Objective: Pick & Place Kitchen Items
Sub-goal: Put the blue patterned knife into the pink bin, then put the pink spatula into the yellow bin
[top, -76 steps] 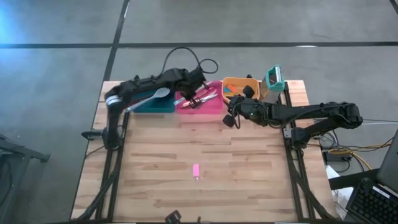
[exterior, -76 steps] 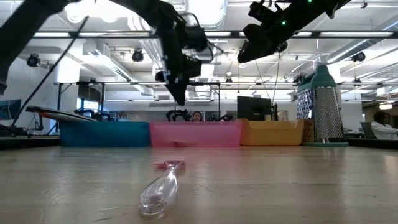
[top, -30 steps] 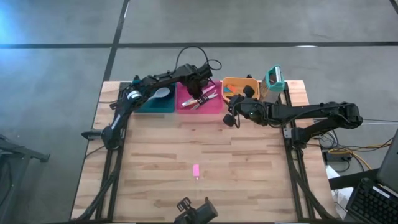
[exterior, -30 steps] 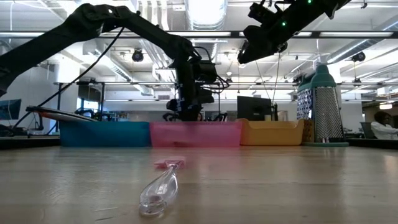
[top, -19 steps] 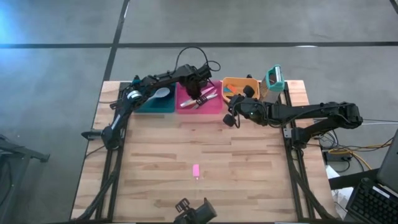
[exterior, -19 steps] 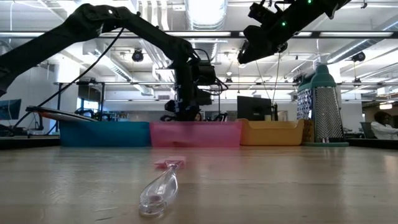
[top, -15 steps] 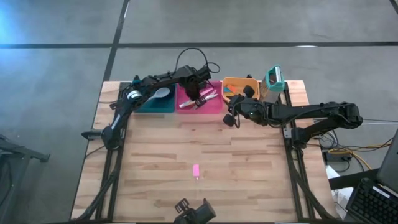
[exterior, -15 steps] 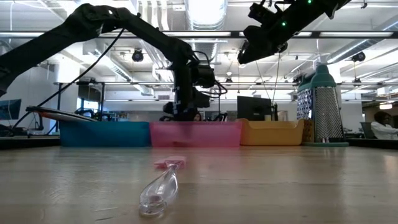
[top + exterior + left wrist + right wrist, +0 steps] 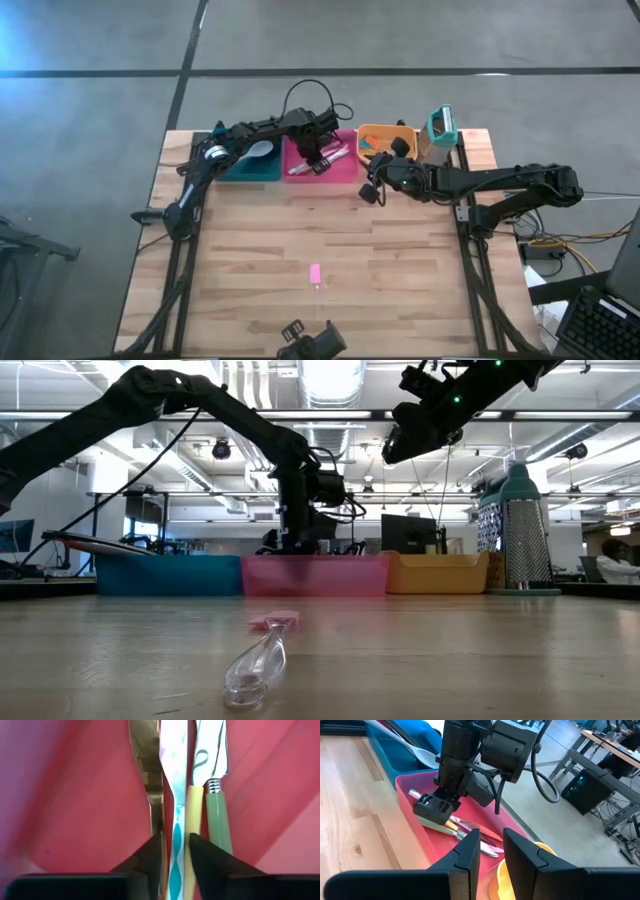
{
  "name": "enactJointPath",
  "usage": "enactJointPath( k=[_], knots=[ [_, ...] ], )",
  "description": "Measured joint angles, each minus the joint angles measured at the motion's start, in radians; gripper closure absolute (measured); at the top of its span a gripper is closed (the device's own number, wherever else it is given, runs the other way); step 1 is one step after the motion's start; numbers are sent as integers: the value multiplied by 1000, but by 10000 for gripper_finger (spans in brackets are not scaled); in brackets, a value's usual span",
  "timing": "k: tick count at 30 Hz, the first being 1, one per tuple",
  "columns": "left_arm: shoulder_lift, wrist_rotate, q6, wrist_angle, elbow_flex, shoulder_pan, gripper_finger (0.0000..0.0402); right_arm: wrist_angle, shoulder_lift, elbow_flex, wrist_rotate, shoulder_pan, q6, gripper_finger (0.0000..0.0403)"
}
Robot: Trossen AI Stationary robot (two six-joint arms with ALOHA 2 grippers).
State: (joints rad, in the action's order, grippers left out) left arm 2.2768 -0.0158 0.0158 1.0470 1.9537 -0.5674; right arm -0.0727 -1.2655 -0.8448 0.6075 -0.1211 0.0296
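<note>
Lying lengthwise in pink bin (image 9: 75, 810): patterned knife (image 9: 173, 760), yellow-handled knife (image 9: 193, 815), green-handled knife (image 9: 218, 820).

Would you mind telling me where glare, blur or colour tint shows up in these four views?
High view: blue glare in the upper-left corner. Low view: bright ceiling lights behind the arms; the clear spoon looks soft up close. Left wrist view: the pink bin is a blur, the knives sharper. Right wrist view: the gripper's own fingers are sharp.
</note>
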Motion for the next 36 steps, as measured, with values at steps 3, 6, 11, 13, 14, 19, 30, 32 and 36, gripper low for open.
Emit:
enactJointPath(
  k=[3, 6, 11, 13, 14, 19, 30, 32, 36],
  knots=[
    [0, 0, -1, 1, 0, 0, 264, 0, 0, 0, 0, 0, 0, 325],
    [0, 0, -1, 41, 21, 0, 234, 0, 0, 0, 0, 0, 1, 320],
    [0, 0, 5, 158, 118, 0, 211, 0, 0, 0, 0, 0, 3, 311],
    [-1, 0, 12, 210, 174, 0, 209, 0, 0, 0, 0, 0, 3, 309],
    [-2, 0, 16, 239, 207, 0, 209, 0, 0, 0, 0, 0, 4, 309],
    [-2, 0, 76, 390, 389, 18, 210, -1, 0, 0, 0, 0, 4, 317],
    [-240, 4, 145, 390, 205, 200, 211, -24, 0, 0, 2, 0, 4, 320],
    [-287, -13, 161, 375, 166, 251, 211, -24, 0, 0, 2, 0, 1, 316],
    [-366, -84, 213, 342, 79, 359, 211, -24, 0, 0, 3, 0, 0, 309]
  ],
)
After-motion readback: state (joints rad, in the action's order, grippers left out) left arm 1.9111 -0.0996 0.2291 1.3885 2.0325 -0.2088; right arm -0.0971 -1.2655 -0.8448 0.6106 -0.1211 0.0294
